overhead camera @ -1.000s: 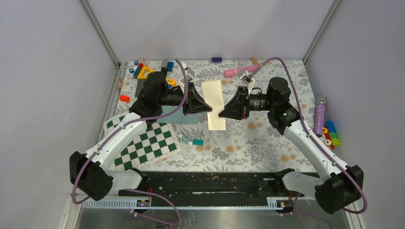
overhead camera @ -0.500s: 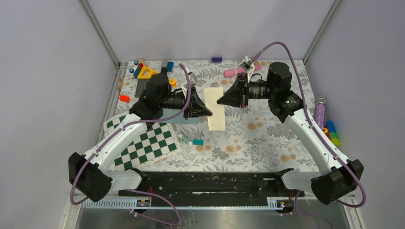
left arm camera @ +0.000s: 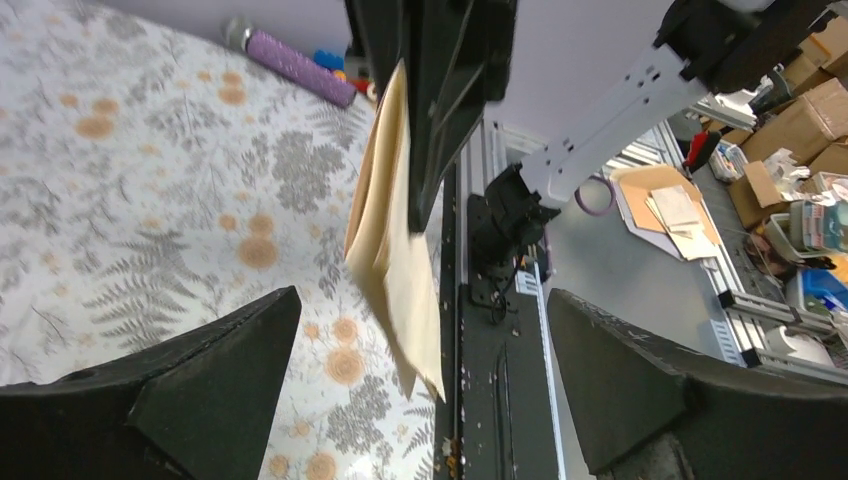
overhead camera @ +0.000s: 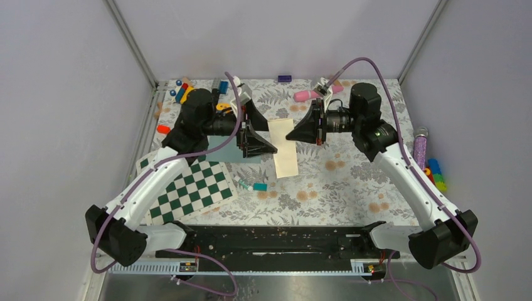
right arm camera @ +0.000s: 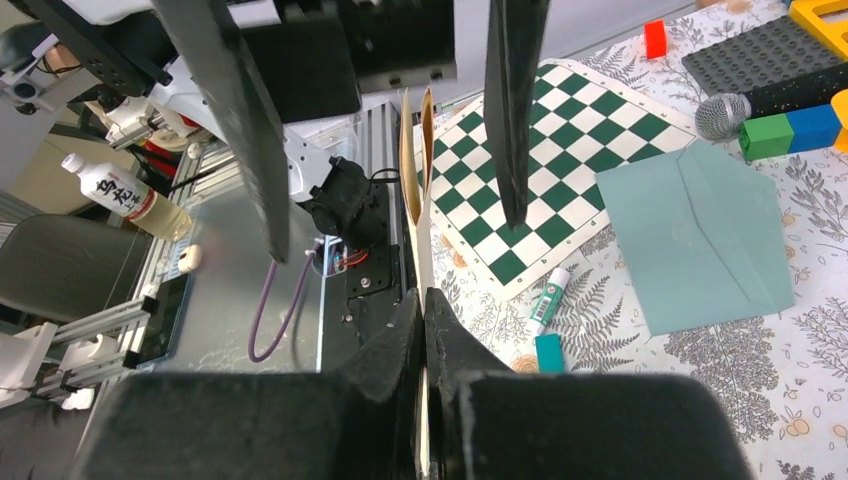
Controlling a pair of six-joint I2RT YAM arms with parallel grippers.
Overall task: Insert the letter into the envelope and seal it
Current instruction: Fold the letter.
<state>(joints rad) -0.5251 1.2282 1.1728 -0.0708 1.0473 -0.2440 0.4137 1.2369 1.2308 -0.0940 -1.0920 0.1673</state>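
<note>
The letter [overhead camera: 285, 150] is a cream sheet, folded, hanging above the table from my right gripper [overhead camera: 288, 135], which is shut on its upper right edge. In the right wrist view the letter [right arm camera: 417, 150] shows edge-on, running out from the closed right gripper [right arm camera: 422, 297]. My left gripper [overhead camera: 270, 140] stands open just left of the sheet, its fingers apart from it. In the left wrist view the letter [left arm camera: 392, 250] hangs free ahead of the wide left gripper [left arm camera: 420, 300]. The teal envelope [right arm camera: 695, 235] lies flat on the table, largely hidden under the left gripper from above [overhead camera: 237, 152].
A green-white checkerboard [overhead camera: 188, 188] lies at front left, with a glue stick [overhead camera: 244, 184] and a small teal block [overhead camera: 260, 187] beside it. Toys [overhead camera: 188, 94] crowd the back left. A pink object [overhead camera: 308, 95], a purple bottle [overhead camera: 419, 150] and coloured blocks [overhead camera: 434, 175] lie right.
My left gripper has opened and let go of the letter. The right gripper has closed fully on the sheet and lifted toward the back, so it alone holds the letter.
</note>
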